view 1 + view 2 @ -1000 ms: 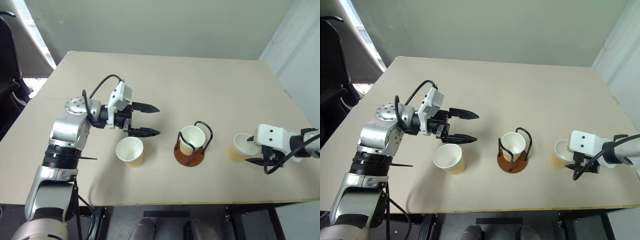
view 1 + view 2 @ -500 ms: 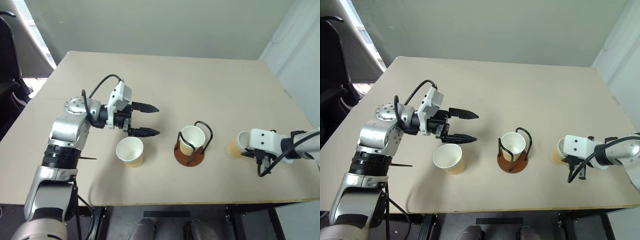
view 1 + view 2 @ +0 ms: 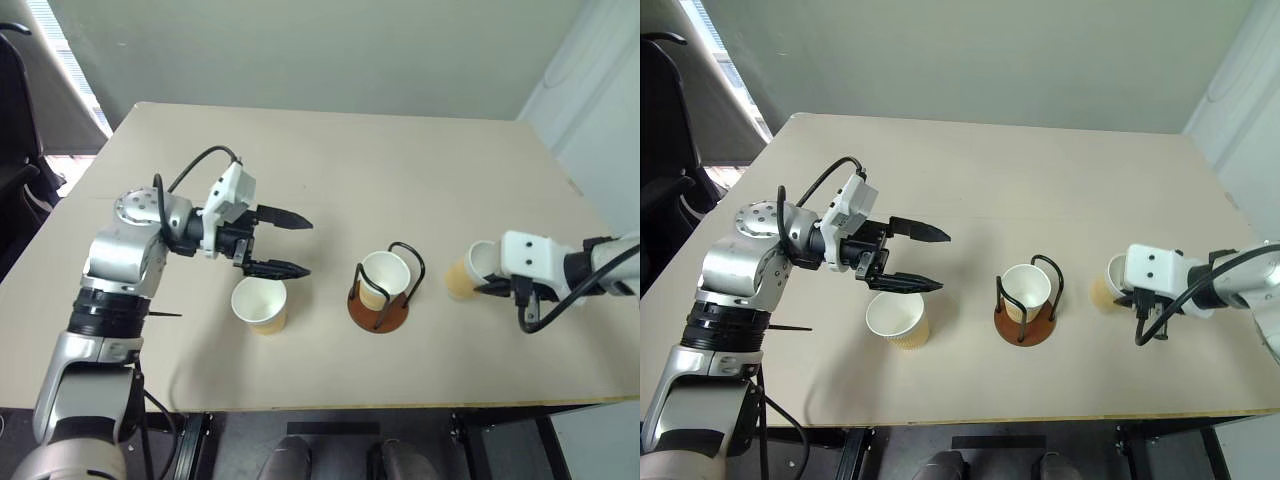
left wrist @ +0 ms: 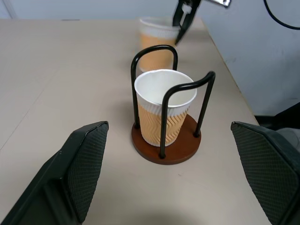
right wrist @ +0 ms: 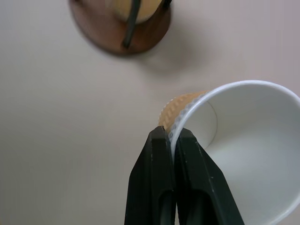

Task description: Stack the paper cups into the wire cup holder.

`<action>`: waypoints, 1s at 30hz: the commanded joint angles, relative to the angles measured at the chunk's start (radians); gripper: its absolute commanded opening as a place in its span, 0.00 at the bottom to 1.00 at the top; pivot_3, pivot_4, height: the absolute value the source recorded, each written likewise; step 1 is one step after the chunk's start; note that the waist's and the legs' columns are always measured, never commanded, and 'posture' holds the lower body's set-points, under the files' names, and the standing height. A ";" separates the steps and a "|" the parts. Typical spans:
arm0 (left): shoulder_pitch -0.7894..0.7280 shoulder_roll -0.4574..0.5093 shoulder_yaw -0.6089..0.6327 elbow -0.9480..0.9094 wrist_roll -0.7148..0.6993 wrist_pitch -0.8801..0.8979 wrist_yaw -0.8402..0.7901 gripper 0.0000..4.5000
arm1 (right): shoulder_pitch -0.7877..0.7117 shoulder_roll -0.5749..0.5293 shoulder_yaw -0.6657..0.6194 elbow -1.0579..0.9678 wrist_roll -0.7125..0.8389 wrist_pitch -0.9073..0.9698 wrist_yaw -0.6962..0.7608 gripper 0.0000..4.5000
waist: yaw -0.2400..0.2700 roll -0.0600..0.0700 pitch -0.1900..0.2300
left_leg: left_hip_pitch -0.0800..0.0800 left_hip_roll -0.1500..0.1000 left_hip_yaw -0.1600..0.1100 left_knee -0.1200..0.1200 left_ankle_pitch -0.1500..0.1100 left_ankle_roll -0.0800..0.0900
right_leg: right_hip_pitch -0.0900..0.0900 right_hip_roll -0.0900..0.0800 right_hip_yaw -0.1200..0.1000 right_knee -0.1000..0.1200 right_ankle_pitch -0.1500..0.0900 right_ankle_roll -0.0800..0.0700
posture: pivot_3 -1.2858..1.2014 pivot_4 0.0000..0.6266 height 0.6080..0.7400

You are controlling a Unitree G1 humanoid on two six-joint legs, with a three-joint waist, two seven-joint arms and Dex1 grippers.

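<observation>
Right gripper: fingers pinched shut on the rim of a paper cup, tilted, at 3 o'clock of the wire cup holder. Thin rim pinch: slip or crumple likely. Left gripper fingers wide, empty, above the loose cup at the holder's 9 o'clock.

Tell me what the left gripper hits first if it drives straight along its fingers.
Likely the wire cup holder with its cup: the open left gripper faces them squarely, bare table between.
</observation>
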 commanded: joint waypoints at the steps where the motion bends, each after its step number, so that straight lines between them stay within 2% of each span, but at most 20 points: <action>1: -0.033 0.007 0.013 -0.013 -0.007 -0.010 -0.005 1.00 | -0.086 -0.032 -0.058 -0.008 0.034 0.010 0.026 0.00 | 0.000 0.000 0.000 | 0.000 0.000 0.000 0.000 0.000 0.000 | 0.000 0.000 0.000 0.000 0.000 0.000 | 0.52 0.24 1.00; 10: -0.035 -0.011 0.006 -0.019 -0.007 -0.004 0.002 1.00 | -0.318 0.000 -0.022 -0.087 0.114 0.078 0.055 0.00 | -0.002 0.000 0.000 | 0.000 0.000 0.000 -0.001 0.000 0.000 | -0.001 0.000 0.000 0.000 0.000 0.000 | 0.52 0.24 1.00; 17: -0.038 -0.017 0.005 -0.010 -0.002 -0.007 -0.001 1.00 | -0.371 0.008 0.030 -0.166 0.149 0.084 0.111 0.00 | -0.002 0.000 0.000 | -0.001 0.000 0.000 0.000 0.000 0.000 | -0.001 0.000 0.000 -0.001 0.000 0.000 | 0.52 0.24 1.00; 22: -0.041 -0.021 0.003 -0.004 0.002 -0.009 0.000 1.00 | -0.361 0.001 0.087 -0.201 0.102 0.007 0.159 0.00 | -0.002 0.000 0.000 | -0.001 0.000 0.000 0.000 0.000 0.000 | -0.001 0.000 0.000 0.000 0.000 0.000 | 0.52 0.24 1.00; 30: -0.042 -0.025 0.002 0.003 0.003 -0.012 -0.001 1.00 | -0.452 0.064 0.160 -0.175 0.052 -0.057 0.193 0.00 | -0.005 0.000 0.000 | 0.000 0.000 -0.001 0.000 0.000 0.000 | -0.001 0.000 0.000 0.000 0.000 0.000 | 0.52 0.24 1.00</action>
